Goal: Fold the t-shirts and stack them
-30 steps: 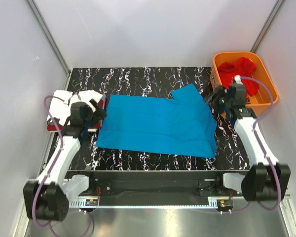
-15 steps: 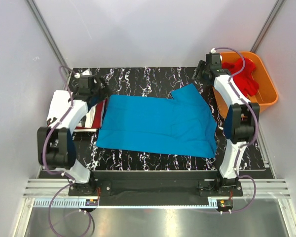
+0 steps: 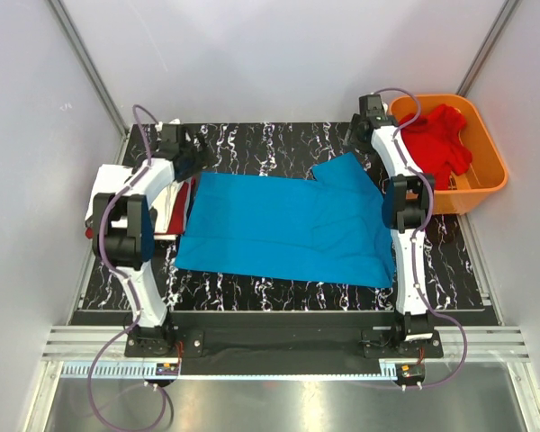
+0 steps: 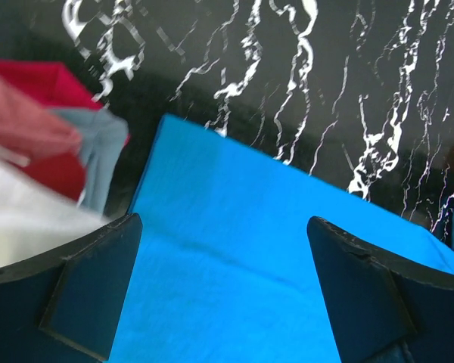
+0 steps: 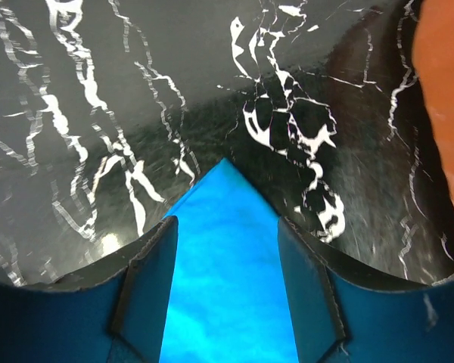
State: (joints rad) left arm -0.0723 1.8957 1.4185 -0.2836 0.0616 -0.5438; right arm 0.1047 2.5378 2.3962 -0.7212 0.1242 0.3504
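Blue t-shirt (image 3: 288,229) lay flat, long axis left to right across the marbled table (image 3: 252,135), with a far corner beneath each tool. The left gripper (image 4: 227,291) gaped wide over the left corner, and the right gripper (image 5: 228,287) (narrower, apparently empty) straddled the right tip.

We see both arms arched out over the table. Our left gripper (image 4: 227,291) has left the folded pile (image 3: 108,193) and now hangs over the blue t-shirt (image 3: 288,229) at its far left corner. Our right gripper (image 5: 228,287) has moved from beside the basket (image 3: 486,135) to the shirt's far right corner.
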